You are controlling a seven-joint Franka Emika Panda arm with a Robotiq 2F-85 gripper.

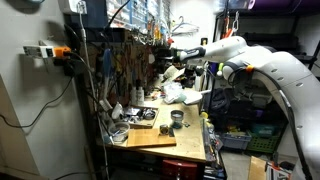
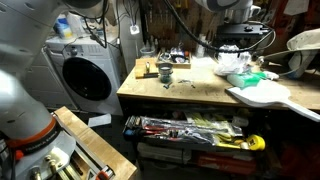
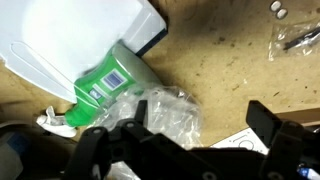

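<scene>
My gripper [image 3: 200,125] is open and empty, hanging over the wooden workbench [image 3: 220,70]. Its left finger is over a crumpled clear plastic bag [image 3: 168,112]. Its right finger is over a white printed paper [image 3: 238,140]. A green bottle [image 3: 108,85] lies beside the bag, partly over a white plastic dustpan [image 3: 80,40]. In both exterior views the gripper [image 1: 186,70] [image 2: 238,42] hangs just above the bag [image 1: 176,93] [image 2: 238,66] at the back of the bench.
Small metal parts [image 3: 278,10] and a clear packet [image 3: 300,38] lie further off on the bench. A wooden board [image 1: 150,135] and a dark cup [image 1: 177,117] sit nearer the front. An exterior view shows a washing machine [image 2: 85,75] and an open tool drawer [image 2: 190,130].
</scene>
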